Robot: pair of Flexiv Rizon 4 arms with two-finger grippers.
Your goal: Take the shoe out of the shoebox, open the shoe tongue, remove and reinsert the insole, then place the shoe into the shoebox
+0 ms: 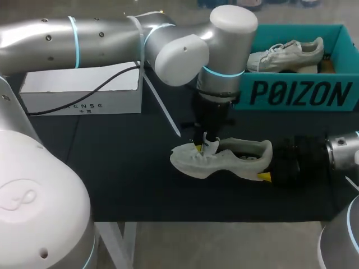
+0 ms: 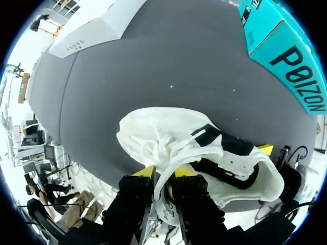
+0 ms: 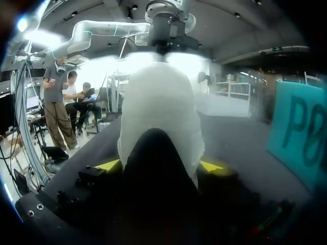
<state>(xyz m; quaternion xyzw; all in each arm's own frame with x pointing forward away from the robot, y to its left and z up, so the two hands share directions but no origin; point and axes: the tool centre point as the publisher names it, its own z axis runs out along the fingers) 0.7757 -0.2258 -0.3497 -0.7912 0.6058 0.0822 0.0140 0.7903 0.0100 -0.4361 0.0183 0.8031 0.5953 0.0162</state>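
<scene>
Gripping one shoe (image 1: 235, 156), second shoe (image 1: 287, 54) inside shoebox (image 1: 297, 94)

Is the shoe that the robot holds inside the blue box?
No, the shoe lies on the table, outside the teal shoebox.

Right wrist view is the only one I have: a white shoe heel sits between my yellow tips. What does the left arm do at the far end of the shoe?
Observer: The left pincer is shut on the tongue, with one finger on each side of it.
Operator: Is the shoe up in the air or down?
Observer: The shoe seems to rest on the dark table, with its toe toward the left arm's side.
Operator: Is the box beside me empty?
Observer: No, a second white shoe lies inside the teal shoebox.
</scene>
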